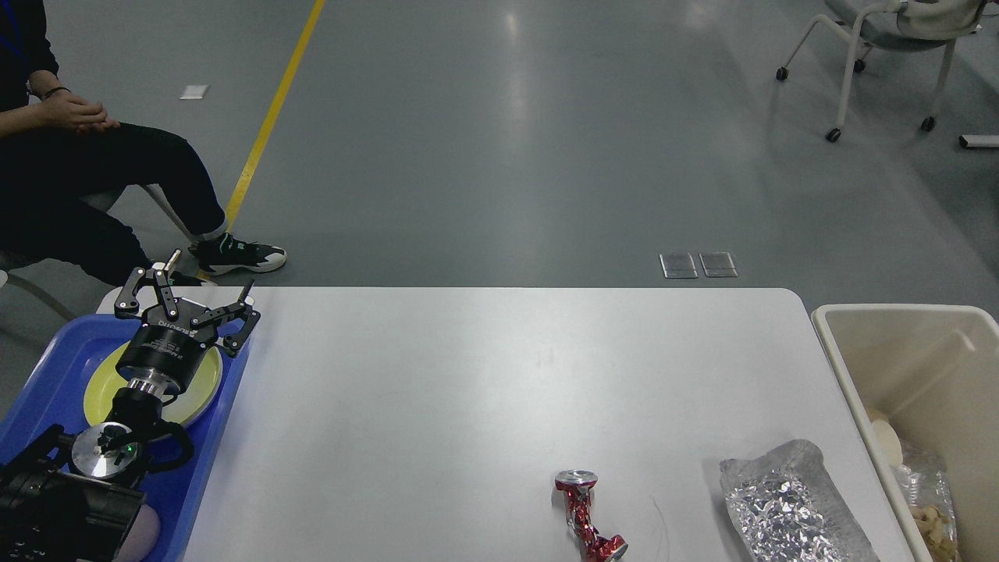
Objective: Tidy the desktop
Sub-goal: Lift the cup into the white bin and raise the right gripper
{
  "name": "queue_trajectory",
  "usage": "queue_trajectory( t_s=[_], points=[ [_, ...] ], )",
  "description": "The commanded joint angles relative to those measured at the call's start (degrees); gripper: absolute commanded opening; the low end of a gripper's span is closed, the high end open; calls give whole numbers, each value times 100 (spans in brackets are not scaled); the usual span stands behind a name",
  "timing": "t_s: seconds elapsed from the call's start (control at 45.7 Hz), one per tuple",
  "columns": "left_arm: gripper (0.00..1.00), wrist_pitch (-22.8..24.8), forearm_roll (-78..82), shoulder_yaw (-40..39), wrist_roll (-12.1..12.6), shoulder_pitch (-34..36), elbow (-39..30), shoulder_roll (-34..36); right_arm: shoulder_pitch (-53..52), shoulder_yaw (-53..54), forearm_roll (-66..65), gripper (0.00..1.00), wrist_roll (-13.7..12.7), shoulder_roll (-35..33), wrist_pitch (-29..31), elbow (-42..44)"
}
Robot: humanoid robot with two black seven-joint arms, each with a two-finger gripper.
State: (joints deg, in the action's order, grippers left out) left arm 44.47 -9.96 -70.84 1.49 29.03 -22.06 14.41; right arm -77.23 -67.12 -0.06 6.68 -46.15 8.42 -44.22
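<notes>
The white desktop (437,390) fills the foreground, with a crushed red can (587,517) and crumpled foil (788,503) left near its front edge. At its left, the left gripper (211,279) is held, fingers spread apart, above a yellow plate (199,386) in a blue tray (47,367). A beige bin (839,332) is seen at right.

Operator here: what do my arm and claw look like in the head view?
Only the left arm shows. It is black, with polished silver metal rings at the joints and a small green light on one silver cap. A black cable loops beside the wrist. The left claw is a black skeletal linkage with two slim fingers on a round black body bearing small white lettering. The right arm is out of view.
</notes>
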Motion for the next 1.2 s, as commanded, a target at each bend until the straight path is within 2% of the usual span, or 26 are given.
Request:
queue_trajectory(
  t_s=[0.0,0.044,0.175,0.394,0.503,0.656,0.766,0.875,0.963,1.05,1.182],
  points=[
    [96,0,3,0,0,6,0,0,620,340,-3,64,0,89,-113,484],
    [96,0,3,0,0,6,0,0,761,436,15,77,0,150,-139,598],
    [97,0,3,0,0,-2,0,0,981,551,15,100,0,238,-192,651],
    [96,0,3,0,0,-2,0,0,806,481,68,100,0,581,-95,572],
    [97,0,3,0,0,6,0,0,297,87,68,100,44,739,-16,467],
    [97,0,3,0,0,-2,0,0,-511,-573,85,100,53,1319,177,98],
    [96,0,3,0,0,6,0,0,-1276,-881,94,100,53,1723,686,-306],
    [96,0,-6,0,0,-2,0,0,-2242,-1127,94,100,53,2163,1749,-965],
    [97,0,3,0,0,6,0,0,-3007,-1119,94,100,53,2260,2364,-1580],
    [96,0,3,0,0,-2,0,0,-3824,-1136,94,100,53,2269,2646,-2335],
    [96,0,3,0,0,6,0,0,-5011,-1233,76,100,44,2295,2770,-3539]
  ],
)
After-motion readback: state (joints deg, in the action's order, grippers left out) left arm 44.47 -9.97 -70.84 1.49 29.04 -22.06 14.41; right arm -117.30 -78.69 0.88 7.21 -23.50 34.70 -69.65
